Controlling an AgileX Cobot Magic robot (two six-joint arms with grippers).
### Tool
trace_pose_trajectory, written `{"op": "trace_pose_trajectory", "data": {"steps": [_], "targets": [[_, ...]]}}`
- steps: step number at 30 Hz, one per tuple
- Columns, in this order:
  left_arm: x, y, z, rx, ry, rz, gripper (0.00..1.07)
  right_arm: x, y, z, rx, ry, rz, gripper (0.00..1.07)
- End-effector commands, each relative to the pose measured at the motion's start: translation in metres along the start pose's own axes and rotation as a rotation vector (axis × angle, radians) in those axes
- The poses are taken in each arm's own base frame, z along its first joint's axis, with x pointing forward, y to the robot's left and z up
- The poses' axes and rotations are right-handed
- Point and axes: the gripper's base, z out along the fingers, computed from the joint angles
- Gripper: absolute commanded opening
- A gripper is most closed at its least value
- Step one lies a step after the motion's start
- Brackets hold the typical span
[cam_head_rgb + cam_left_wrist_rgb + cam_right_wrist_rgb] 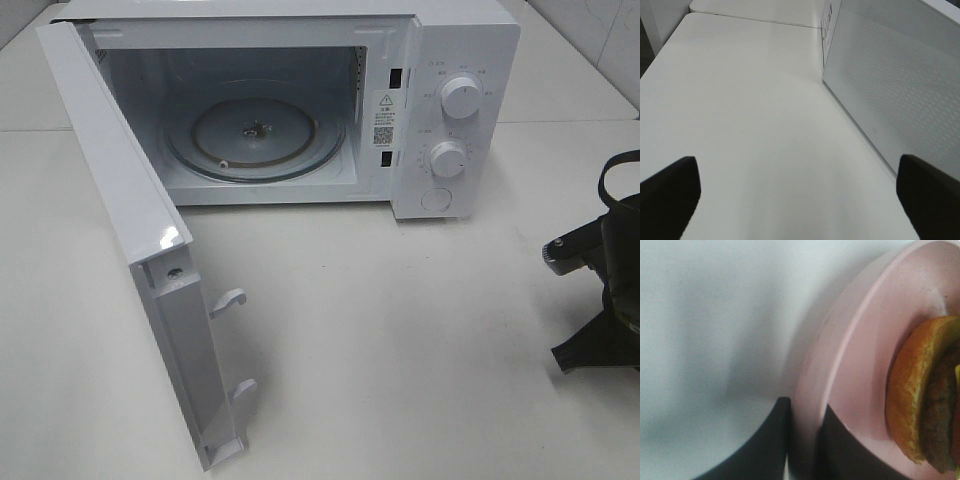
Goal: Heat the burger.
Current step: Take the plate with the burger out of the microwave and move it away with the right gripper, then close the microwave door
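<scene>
Item: burger (920, 395), golden-brown bun with dark patty edge and a trace of yellow, seen only in the right wrist view, resting on a round pink plate (860, 340); out of frame in the high view, so its place on the table relative to the oven cannot be told. Carrier: pink plate, raised rim pinched between the two dark fingers of the right gripper (805, 440), one finger outside the rim, one inside, jaws clenched on the rim; the burger itself is not touched. Right arm: visible at the right edge of the high view, well apart from the oven. Microwave oven (450, 60): white, two round dials on its panel, door (120, 200) swung fully open toward the left, glass turntable (255, 135) bare. Left gripper (797, 192): fingers spread wide, holding nothing, just beside the outer face of the open door above the white table (740, 125). Step judged in hand: carrying plate and burger into the cavity. Handling note: keep the plate level, since the tall burger may slide or topple under a one-sided rim grip; enter squarely through the opening, clear of the door, set the plate centred on the turntable, then release
</scene>
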Motion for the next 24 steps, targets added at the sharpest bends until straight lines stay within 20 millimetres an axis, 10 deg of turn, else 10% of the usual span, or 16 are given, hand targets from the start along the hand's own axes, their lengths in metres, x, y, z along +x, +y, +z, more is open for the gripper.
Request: {"op": "trace_pose_trajectory", "data": {"steps": [1, 16, 24], "targets": [[0.001, 0.000, -0.001, 0.002, -0.008, -0.003, 1.01, -0.002, -0.005, 0.000, 0.044, -0.002, -0.032, 0.12], [0.001, 0.000, -0.001, 0.002, -0.008, -0.003, 1.01, -0.018, -0.001, -0.020, -0.099, -0.015, -0.032, 0.50], [0.001, 0.000, -0.001, 0.002, -0.008, -0.003, 1.01, -0.029, -0.022, -0.087, -0.330, -0.301, -0.027, 0.62]]}}
